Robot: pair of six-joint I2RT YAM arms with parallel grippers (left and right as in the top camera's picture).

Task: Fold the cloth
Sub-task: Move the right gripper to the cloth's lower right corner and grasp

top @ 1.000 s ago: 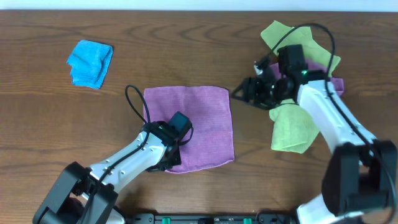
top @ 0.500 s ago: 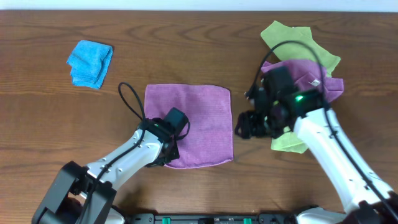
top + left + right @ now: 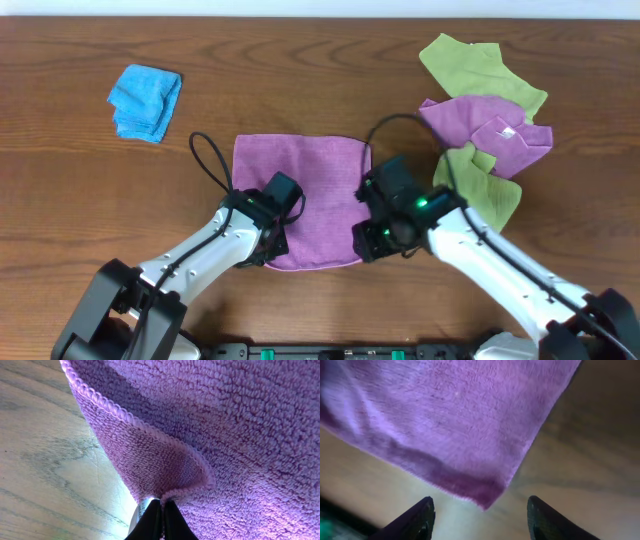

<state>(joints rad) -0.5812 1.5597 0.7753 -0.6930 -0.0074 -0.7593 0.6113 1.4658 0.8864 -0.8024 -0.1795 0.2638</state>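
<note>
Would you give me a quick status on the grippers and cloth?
Left gripper shut on purple cloth, near-left corner. Right gripper open over near-right corner, not gripping. Nothing on the cloth.

Two purple cloths (image 3: 320,180), two green cloths (image 3: 480,65), one blue cloth (image 3: 145,100).

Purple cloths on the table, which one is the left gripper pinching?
The flat purple cloth spread mid-table: the left gripper is shut on its near left edge. The crumpled purple cloth lies untouched among green cloths at the far right.
</note>
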